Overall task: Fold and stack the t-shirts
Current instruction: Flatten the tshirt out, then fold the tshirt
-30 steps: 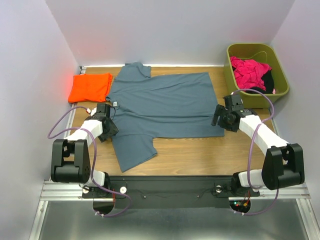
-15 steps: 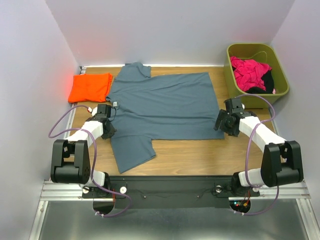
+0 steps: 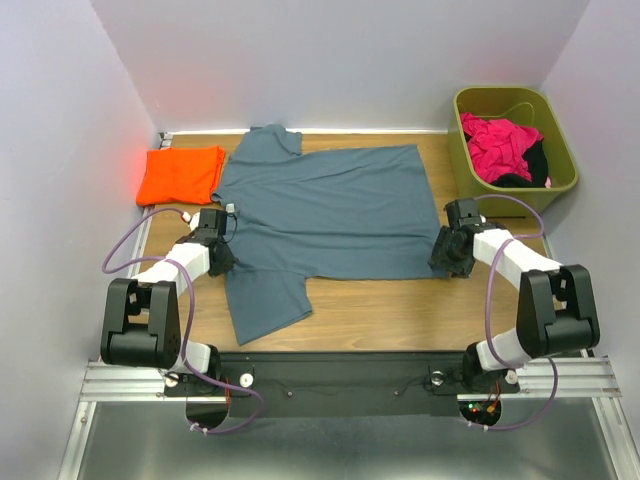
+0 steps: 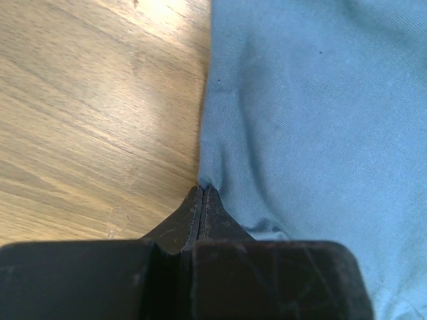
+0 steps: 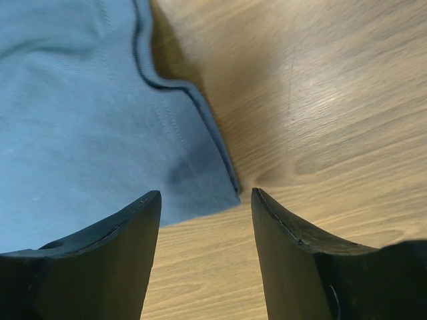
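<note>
Fold in preparation on wooden table point(image 3: 400, 305): slate blue-grey t-shirt point(image 3: 320, 210) spread flat at centre, collar toward the left, hem toward the right. Pinched at the shoulder end of its near side, beside the near sleeve, by left gripper point(image 4: 202, 193), jaws pressed together on a small pucker of cloth. Straddled at the near hem corner by right gripper point(image 5: 205, 197), jaws apart with the corner lying between them, nothing gripped yet. Probably placed so to take both ends of one long edge, ready to lift and carry it over evenly. Bright orange t-shirt point(image 3: 180, 175), already folded, at the far left corner, likely as base of the stack. Green bin point(image 3: 458, 140) with more clothes at far right.
</note>
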Robot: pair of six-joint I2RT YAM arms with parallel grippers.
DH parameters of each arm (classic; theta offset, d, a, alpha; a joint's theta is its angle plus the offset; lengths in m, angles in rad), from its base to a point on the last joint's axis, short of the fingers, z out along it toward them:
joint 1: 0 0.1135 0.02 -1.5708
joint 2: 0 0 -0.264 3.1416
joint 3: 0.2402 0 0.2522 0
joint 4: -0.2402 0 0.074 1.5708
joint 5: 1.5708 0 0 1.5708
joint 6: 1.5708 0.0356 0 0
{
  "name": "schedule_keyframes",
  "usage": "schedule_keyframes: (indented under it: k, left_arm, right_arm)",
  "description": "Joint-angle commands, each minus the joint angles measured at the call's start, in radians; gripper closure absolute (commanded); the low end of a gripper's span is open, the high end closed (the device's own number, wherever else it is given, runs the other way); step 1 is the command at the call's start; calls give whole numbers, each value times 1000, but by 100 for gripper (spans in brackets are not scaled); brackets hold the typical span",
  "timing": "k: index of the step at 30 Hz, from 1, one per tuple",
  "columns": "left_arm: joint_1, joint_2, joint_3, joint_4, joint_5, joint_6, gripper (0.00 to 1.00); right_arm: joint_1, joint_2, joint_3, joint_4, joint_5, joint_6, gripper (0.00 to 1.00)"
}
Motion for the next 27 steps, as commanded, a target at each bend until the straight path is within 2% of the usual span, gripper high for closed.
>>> schedule_keyframes:
  k: [1, 3, 10, 14, 16, 17, 20, 21, 23, 27]
  left_arm:
    - [-16, 8, -41, -33, 52, 6, 100]
    - [-18, 0, -41, -32, 49, 4, 100]
    - [-18, -3, -40, -35, 44, 3, 100]
    - [-18, -9, -41, -33, 52, 3, 100]
    - [-18, -17, -43, -32, 58, 0, 100]
    - [-16, -20, -43, -36, 59, -3, 100]
    - [-5, -34, -33, -55, 69, -14, 100]
    - [4, -49, -29, -64, 73, -19, 100]
    - [13, -67, -14, -93, 84, -23, 100]
    - [28, -124, 13, -167, 116, -46, 100]
  right_arm:
    - [-6, 31, -9, 25, -8, 27, 40]
    - [-6, 46, -11, 34, -10, 27, 44]
    - [-6, 63, -40, 47, -11, 27, 45]
    - [-6, 60, -55, 47, 3, 21, 52]
    - [-6, 53, -58, 45, 13, 16, 63]
    - [-8, 48, -58, 44, 16, 13, 73]
    - [-10, 30, -54, 39, 13, 12, 86]
    - [-8, 8, -49, 33, 12, 10, 94]
    - [-10, -16, -45, 21, 13, 4, 99]
    - [-11, -64, -17, -35, 10, -7, 99]
